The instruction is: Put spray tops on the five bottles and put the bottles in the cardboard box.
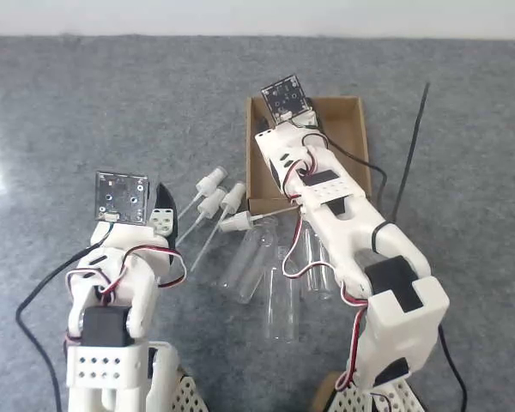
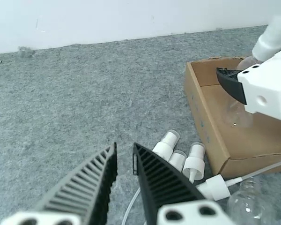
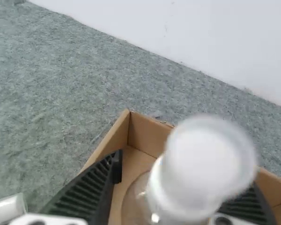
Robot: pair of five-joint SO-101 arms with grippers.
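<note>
**A:** Upper centre of the high view: a shallow brown cardboard box (image 1: pixel 354 129), open side up. The white right arm lies out over its upper-left part. The right gripper (image 3: pixel 185 183) is open around a clear plastic bottle with a white spray top (image 3: pixel 201 161).

**B:** Where is the bottle now?

**A:** In the box. The right wrist view has the box floor directly under the bottle. The long axis is tilted, spray top uppermost, base toward the floor. Judgement: already let go, in the box.

**B:** And the left arm?

**A:** Lower left of the high view. The left gripper (image 2: pixel 125 157) holds nothing, its jaws a narrow gap apart. It points toward the loose white spray tops (image 1: pixel 215 202) with thin dip tubes at frame centre, and is the nearer one to them. The clear uncapped bottles (image 1: pixel 279 296) lie on their sides just below the box, between the two arms.

**B:** Anything unclear?

**A:** The released bottle's base is hidden, so I cannot tell how it rests on the floor. The right arm covers some of the lying bottles, so their count is uncertain.
</note>
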